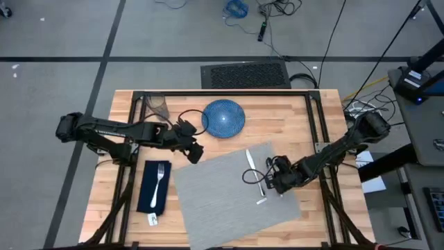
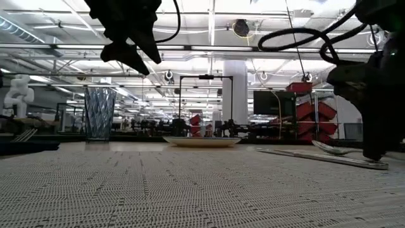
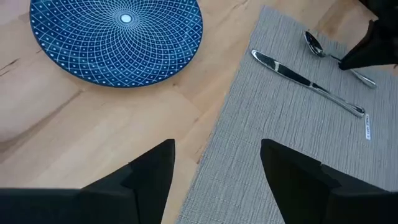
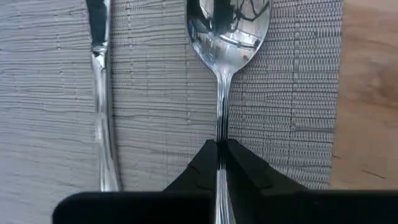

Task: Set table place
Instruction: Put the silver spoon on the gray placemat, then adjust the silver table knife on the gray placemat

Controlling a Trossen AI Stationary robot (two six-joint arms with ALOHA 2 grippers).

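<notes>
Right gripper (image 4: 221,149) pinched on silver spoon (image 4: 227,37) handle, on grey woven placemat (image 1: 222,191) lower right of the high view; left gripper (image 3: 214,168) spread wide, empty, near round blue plate (image 1: 224,117).

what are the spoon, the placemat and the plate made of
Spoon: polished metal, probably steel; its bowl mirrors the surroundings, and the right pincer is shut on its handle.
Placemat: grey woven fabric or vinyl, hard to tell which; fine ribbed weave, matte.
Plate: likely glazed ceramic; blue with a fine white dotted pattern and a soft sheen.
</notes>
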